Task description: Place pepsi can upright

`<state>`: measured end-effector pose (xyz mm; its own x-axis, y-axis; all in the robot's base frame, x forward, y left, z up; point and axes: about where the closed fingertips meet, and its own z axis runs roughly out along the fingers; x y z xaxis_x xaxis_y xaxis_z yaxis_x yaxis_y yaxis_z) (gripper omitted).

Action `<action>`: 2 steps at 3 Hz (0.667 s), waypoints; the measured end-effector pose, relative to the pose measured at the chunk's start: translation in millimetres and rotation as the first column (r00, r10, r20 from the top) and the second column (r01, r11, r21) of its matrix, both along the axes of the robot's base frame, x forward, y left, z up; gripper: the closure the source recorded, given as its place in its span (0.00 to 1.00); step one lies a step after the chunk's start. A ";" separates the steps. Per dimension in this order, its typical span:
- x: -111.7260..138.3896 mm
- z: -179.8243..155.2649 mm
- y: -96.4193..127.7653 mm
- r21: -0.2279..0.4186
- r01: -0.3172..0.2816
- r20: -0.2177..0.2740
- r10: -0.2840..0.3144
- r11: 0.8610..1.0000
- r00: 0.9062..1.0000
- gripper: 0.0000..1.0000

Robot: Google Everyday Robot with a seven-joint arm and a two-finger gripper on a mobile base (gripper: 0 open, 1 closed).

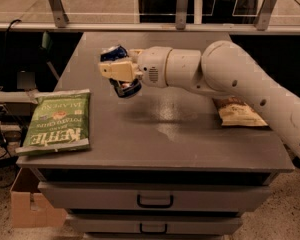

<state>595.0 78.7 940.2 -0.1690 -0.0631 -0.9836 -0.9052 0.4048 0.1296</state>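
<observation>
One pepsi can (126, 88) sits clamped in the gripper (118, 73), whose cream fingers (116, 70) are closed across its middle, so the blue ends show above and below them. The can is tilted and held off the worktop (155, 149), over its back-left part. A green chip bag (57, 120) lies at the front-left corner, and a brown chip bag (237, 113) lies by the right edge.

One pepsi can (127, 87), two chip bags (57, 121) (237, 113), one gripper (115, 70) above one table (190, 144)
</observation>
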 end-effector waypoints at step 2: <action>-28.7 0.1 4.7 0.008 -0.035 0.118 0.034 0.999 0.992 1.00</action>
